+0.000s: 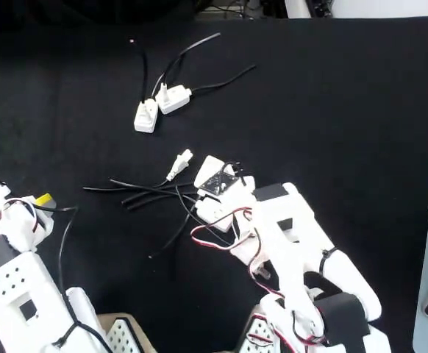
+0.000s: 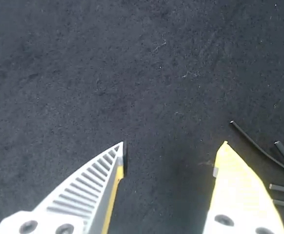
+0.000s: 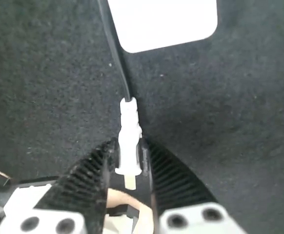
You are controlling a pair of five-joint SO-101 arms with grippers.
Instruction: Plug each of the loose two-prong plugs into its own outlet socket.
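Black table (image 1: 361,110): one outlet socket (image 1: 146,116) sits just beside a second socket (image 1: 173,99) far back; one loose plug (image 1: 179,165) lies mid-table. Right gripper (image 3: 128,146) pinches another plug (image 3: 129,117); left gripper (image 2: 173,143) gapes, empty.

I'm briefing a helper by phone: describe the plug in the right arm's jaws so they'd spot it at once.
On the black table, find the right gripper, its black ribbed jaws shut on a white plug. A thin black cord runs from the plug's far end. Unlike the white block beyond, broad and flat with rounded corners, the plug is narrow and stick-like.
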